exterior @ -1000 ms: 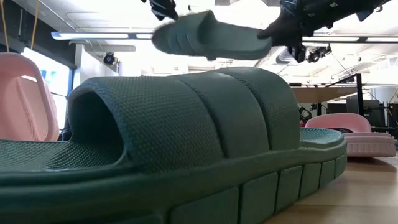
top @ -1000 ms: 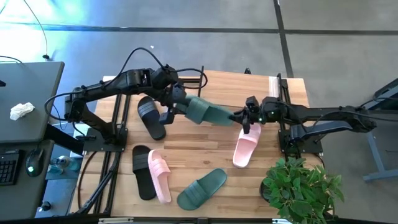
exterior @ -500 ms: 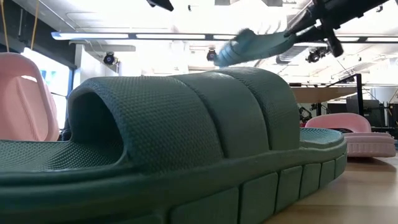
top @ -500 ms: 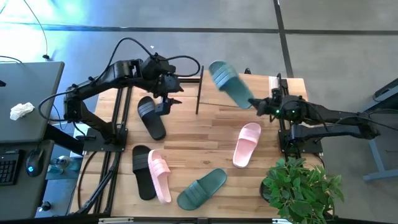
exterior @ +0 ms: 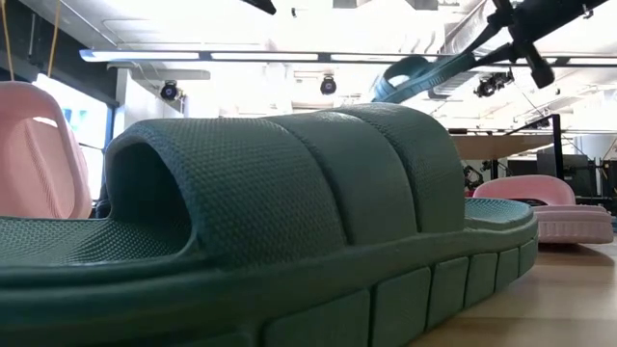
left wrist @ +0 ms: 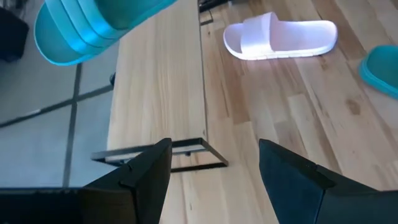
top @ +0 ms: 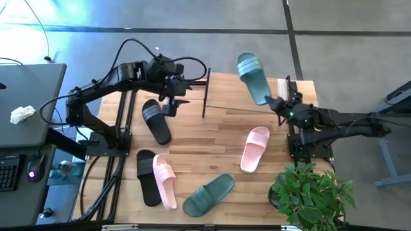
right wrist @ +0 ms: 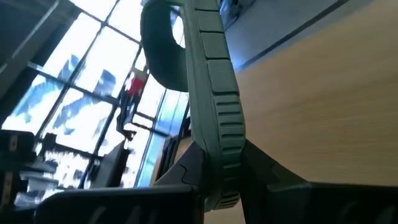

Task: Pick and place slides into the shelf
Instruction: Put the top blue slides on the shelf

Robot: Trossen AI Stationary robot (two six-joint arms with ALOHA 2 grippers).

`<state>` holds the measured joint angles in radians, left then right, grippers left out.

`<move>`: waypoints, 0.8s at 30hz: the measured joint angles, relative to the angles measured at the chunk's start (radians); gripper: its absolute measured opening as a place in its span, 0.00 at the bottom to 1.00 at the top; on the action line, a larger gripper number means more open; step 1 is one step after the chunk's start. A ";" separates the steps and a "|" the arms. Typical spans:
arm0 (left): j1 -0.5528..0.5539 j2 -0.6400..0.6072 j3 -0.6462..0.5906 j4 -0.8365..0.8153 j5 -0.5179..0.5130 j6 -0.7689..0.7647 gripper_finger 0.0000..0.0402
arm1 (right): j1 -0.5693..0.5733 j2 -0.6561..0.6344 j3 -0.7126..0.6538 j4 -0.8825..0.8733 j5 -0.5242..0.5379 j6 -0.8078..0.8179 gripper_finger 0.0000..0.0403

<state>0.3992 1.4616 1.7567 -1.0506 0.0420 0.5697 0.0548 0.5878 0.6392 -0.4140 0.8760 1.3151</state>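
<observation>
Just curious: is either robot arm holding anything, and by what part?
The right pincer grips a green slide by one end of its sole; the left pincer is empty.

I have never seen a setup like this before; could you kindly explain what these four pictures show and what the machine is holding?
These are two dark robot arms at a wooden table, seen at one moment by four cameras: one overhead, one at table height, and one on each wrist. The right gripper is shut on a green slide, lifted over the table's far edge. The left gripper is open and empty, above a black slide. Lying on the table are also a pink slide, another black slide beside a second pink slide, and a second green slide, which fills the table-height view.
</observation>
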 joint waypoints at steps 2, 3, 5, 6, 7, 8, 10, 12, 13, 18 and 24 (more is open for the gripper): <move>0.000 0.000 0.000 0.014 0.000 0.018 0.56 | 0.054 0.002 0.000 0.001 0.089 0.034 0.08; 0.000 0.000 0.000 0.020 0.001 0.027 0.56 | 0.082 0.006 0.000 -0.009 0.126 0.059 0.08; 0.000 0.000 0.000 0.034 0.005 0.039 0.56 | 0.132 0.015 0.000 -0.045 0.191 0.125 0.08; 0.000 0.000 0.000 0.041 0.010 0.048 0.56 | 0.154 0.022 0.000 -0.073 0.217 0.166 0.08; 0.000 0.000 0.000 0.048 0.019 0.054 0.56 | 0.172 0.032 0.000 -0.105 0.240 0.215 0.08; 0.000 0.000 0.000 0.059 0.030 0.058 0.56 | 0.189 0.044 0.000 -0.140 0.259 0.269 0.08; 0.000 0.006 0.000 0.079 0.053 0.068 0.56 | 0.222 0.066 0.000 -0.204 0.285 0.376 0.08; 0.000 0.010 0.000 0.082 0.078 0.079 0.56 | 0.253 0.090 -0.001 -0.251 0.320 0.467 0.08; 0.000 0.011 -0.001 0.082 0.088 0.082 0.56 | 0.268 0.099 -0.001 -0.271 0.343 0.510 0.08; 0.000 0.033 -0.001 0.074 0.101 0.089 0.56 | 0.328 0.143 -0.001 -0.407 0.401 0.728 0.08; 0.000 0.063 0.000 0.069 0.113 0.096 0.56 | 0.355 0.216 -0.001 -0.504 0.433 0.933 0.07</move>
<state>0.3991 1.5247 1.7570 -0.9818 0.1554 0.6653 0.4094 0.8038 0.6384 -0.9181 1.3089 2.2485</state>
